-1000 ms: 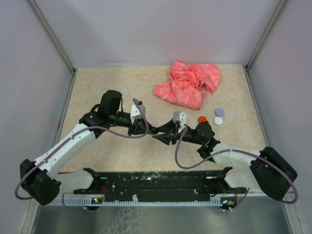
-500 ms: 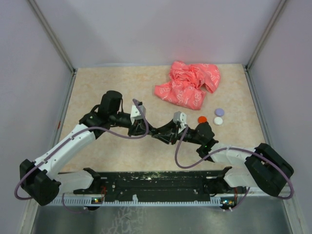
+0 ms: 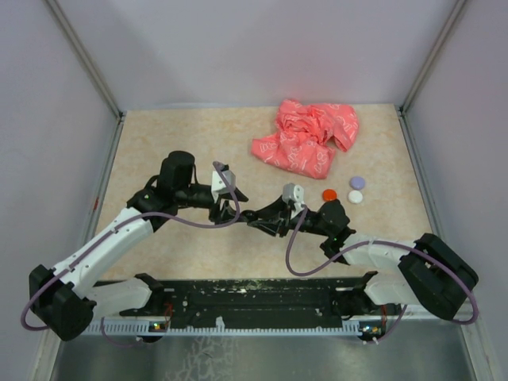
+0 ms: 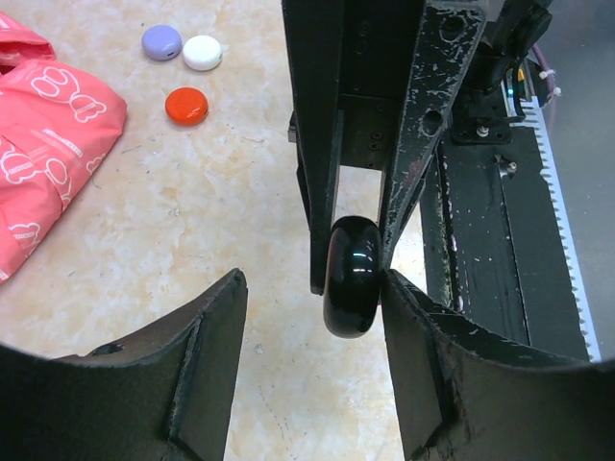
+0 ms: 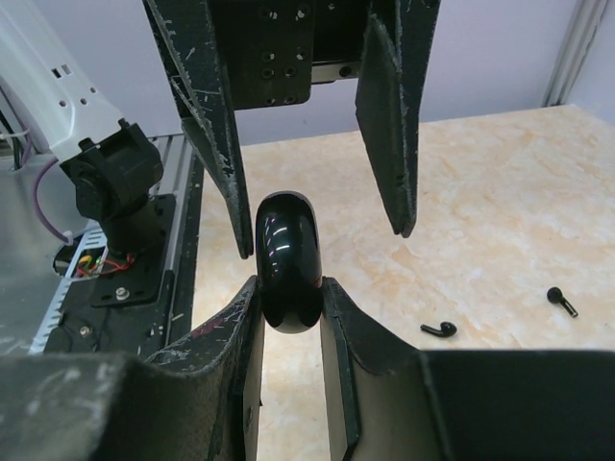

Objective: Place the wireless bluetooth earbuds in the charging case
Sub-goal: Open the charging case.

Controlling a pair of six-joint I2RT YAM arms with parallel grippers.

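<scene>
The charging case [image 5: 286, 264] is a glossy black rounded shell, held on edge above the table. My right gripper [image 5: 288, 288] is shut on it, pinching its lower half. In the left wrist view the case [image 4: 351, 274] hangs between the right arm's fingers, which come in from the top. My left gripper [image 4: 312, 288] stands open, its fingers spread on both sides of the case; the right one sits close against it. From above, both grippers meet near the table's middle [image 3: 242, 213]. Two small black earbuds [image 5: 439, 329] [image 5: 560, 301] lie loose on the table beyond the case.
A crumpled pink bag [image 3: 305, 139] lies at the back right. Right of the grippers sit a red disc [image 3: 329, 194], a purple disc [image 3: 357, 182] and a white disc [image 3: 355, 196]. A black rail [image 3: 254, 298] runs along the near edge.
My left gripper has opened off the case and its arm has drawn back a little to the left. My right gripper closed on the case and now holds it alone.
</scene>
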